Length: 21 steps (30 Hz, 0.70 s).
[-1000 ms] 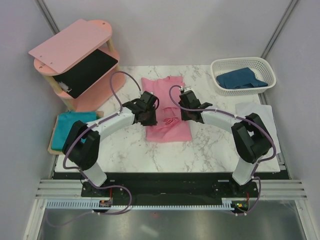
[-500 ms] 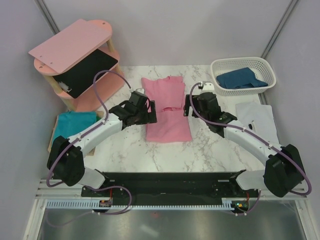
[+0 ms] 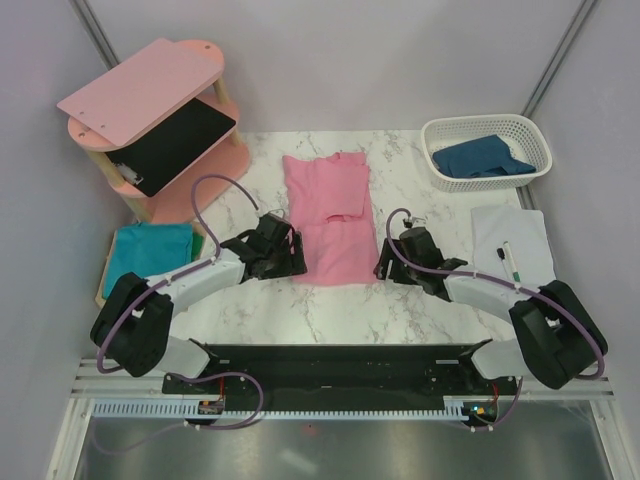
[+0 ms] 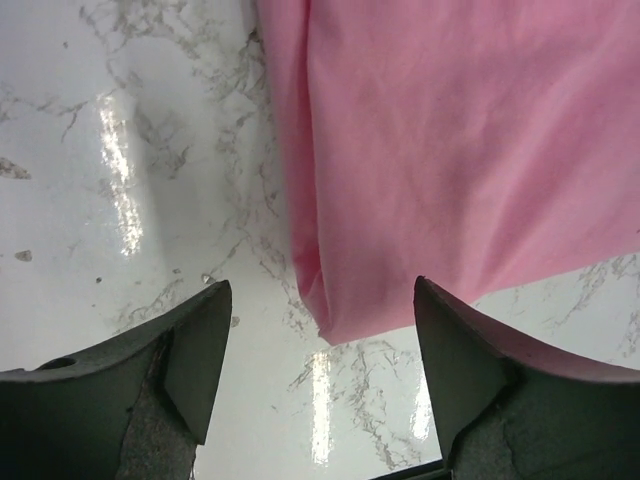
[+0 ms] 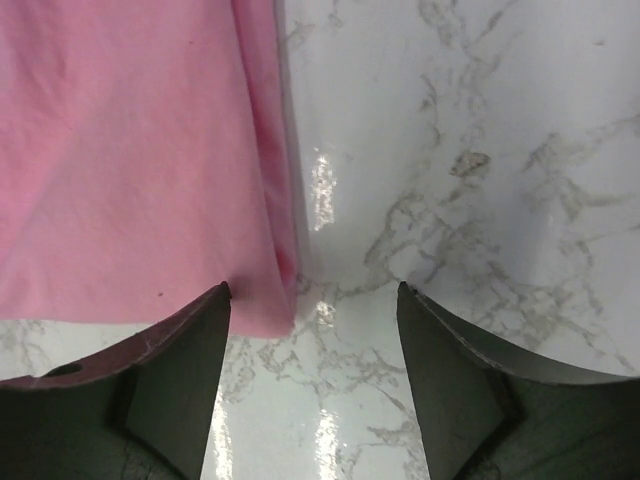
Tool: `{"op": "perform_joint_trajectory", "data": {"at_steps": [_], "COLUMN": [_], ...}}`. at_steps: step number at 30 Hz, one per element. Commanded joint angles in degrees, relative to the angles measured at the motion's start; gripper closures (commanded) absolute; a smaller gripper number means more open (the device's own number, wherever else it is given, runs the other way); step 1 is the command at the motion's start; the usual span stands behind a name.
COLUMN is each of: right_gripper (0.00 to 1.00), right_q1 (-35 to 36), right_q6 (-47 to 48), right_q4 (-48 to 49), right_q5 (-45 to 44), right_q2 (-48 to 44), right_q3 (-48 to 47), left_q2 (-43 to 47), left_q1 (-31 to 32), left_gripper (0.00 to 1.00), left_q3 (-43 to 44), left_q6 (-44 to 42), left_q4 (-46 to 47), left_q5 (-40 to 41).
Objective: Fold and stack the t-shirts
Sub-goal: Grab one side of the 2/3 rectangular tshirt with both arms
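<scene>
Two robot arms stretched low and angled inward.
Left tool [image 4: 320, 300] and right tool [image 5: 313, 300] each hover with jaws spread wide, empty.

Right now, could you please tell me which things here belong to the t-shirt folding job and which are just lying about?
For the job: pink t-shirt, teal t-shirt, dark blue t-shirt.
Lying about: pink shelf unit, white basket, white sheet, pen.
</scene>
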<state>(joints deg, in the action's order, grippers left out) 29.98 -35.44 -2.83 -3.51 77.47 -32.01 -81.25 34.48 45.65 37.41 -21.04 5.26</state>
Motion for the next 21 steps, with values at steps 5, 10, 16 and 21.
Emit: {"op": "perform_joint_trajectory", "data": {"at_steps": [5,10,16,21], "right_gripper": [0.31,0.34,0.35,0.65], "right_q1": [-0.18,0.17,0.78,2.71], "right_q6": [-6.22,-7.62,-8.59,-9.99], "right_q4": [9.34,5.47,4.14,13.27], "right_q5": [8.77,11.15,11.15,13.61], "right_q2": [6.45,6.56,3.04,6.90], "right_q3": [0.55,-0.60,2.55,5.81], "left_q2": [-3.21,-2.69,-2.77,-6.72], "left_q1": [-0.03,-0.03,-0.03,-0.03], "left_gripper": [0.48,0.46,0.44,0.79], "left_q3": [-0.65,-1.61,-6.35,-9.26], "left_q6": [3.28,4.51,5.75,6.36], "left_q4": [7.06,4.69,6.70,14.09], "left_q5": [-4.81,-4.91,-6.73,-8.86]}}
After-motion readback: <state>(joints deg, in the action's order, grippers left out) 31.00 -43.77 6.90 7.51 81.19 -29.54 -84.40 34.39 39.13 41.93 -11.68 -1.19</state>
